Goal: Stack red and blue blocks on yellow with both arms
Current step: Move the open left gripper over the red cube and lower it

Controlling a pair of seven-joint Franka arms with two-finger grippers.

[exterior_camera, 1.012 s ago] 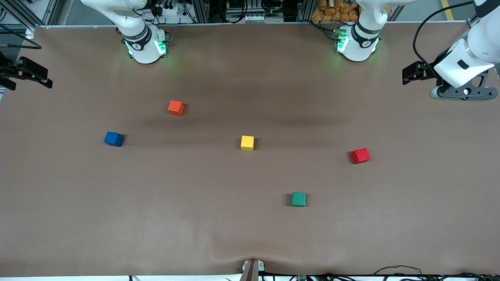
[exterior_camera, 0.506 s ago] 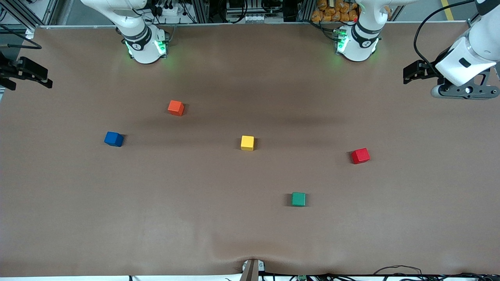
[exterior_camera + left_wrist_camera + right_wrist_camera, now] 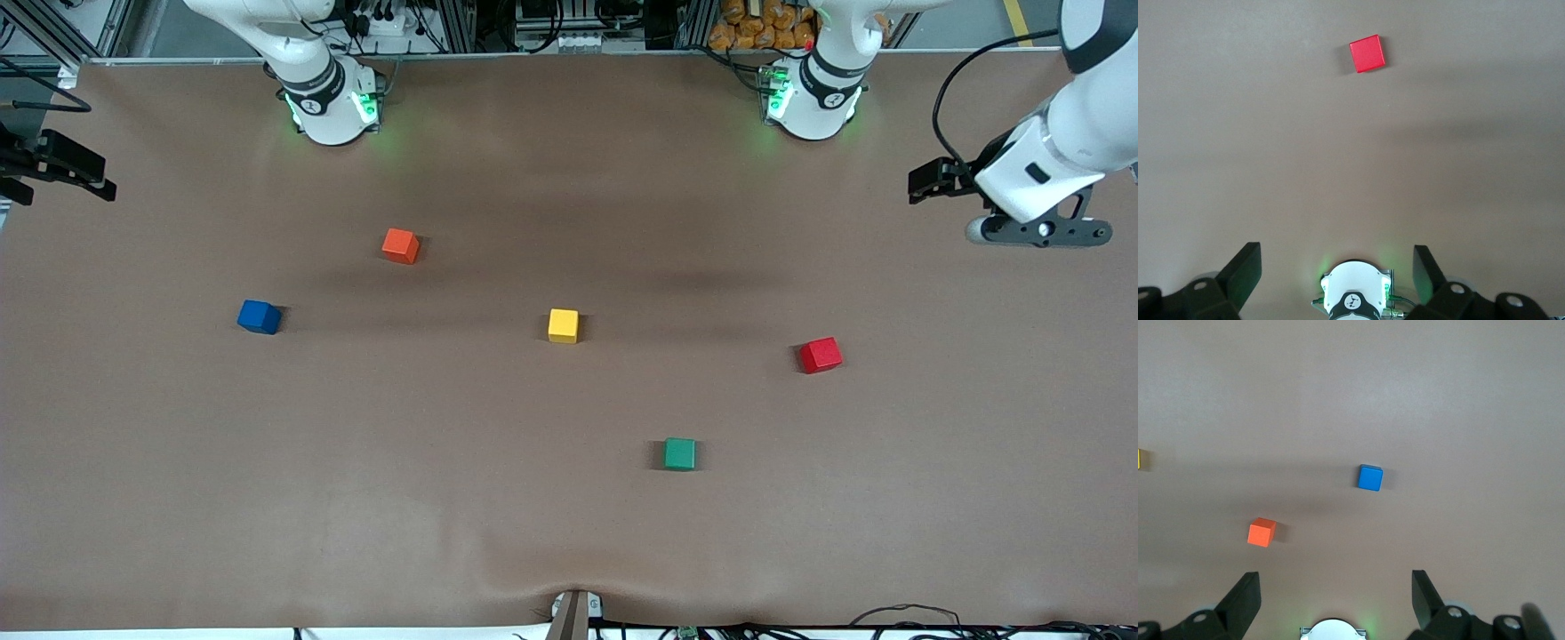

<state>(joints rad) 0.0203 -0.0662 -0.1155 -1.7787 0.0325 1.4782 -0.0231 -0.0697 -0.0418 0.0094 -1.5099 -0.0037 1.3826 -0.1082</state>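
The yellow cube (image 3: 563,325) sits mid-table. The blue cube (image 3: 259,316) lies toward the right arm's end and shows in the right wrist view (image 3: 1370,477). The red cube (image 3: 820,355) lies toward the left arm's end and shows in the left wrist view (image 3: 1367,53). My left gripper (image 3: 930,180) hangs open and empty (image 3: 1335,272) high over the table's end, apart from the red cube. My right gripper (image 3: 55,165) hangs open and empty (image 3: 1335,595) over the other end, apart from the blue cube.
An orange cube (image 3: 400,245) lies between the blue cube and the right arm's base, and shows in the right wrist view (image 3: 1262,532). A green cube (image 3: 680,453) lies nearer the front camera than the yellow one. The table (image 3: 356,498) is brown.
My left arm has come down slightly. My right arm and all cubes have stayed in place.
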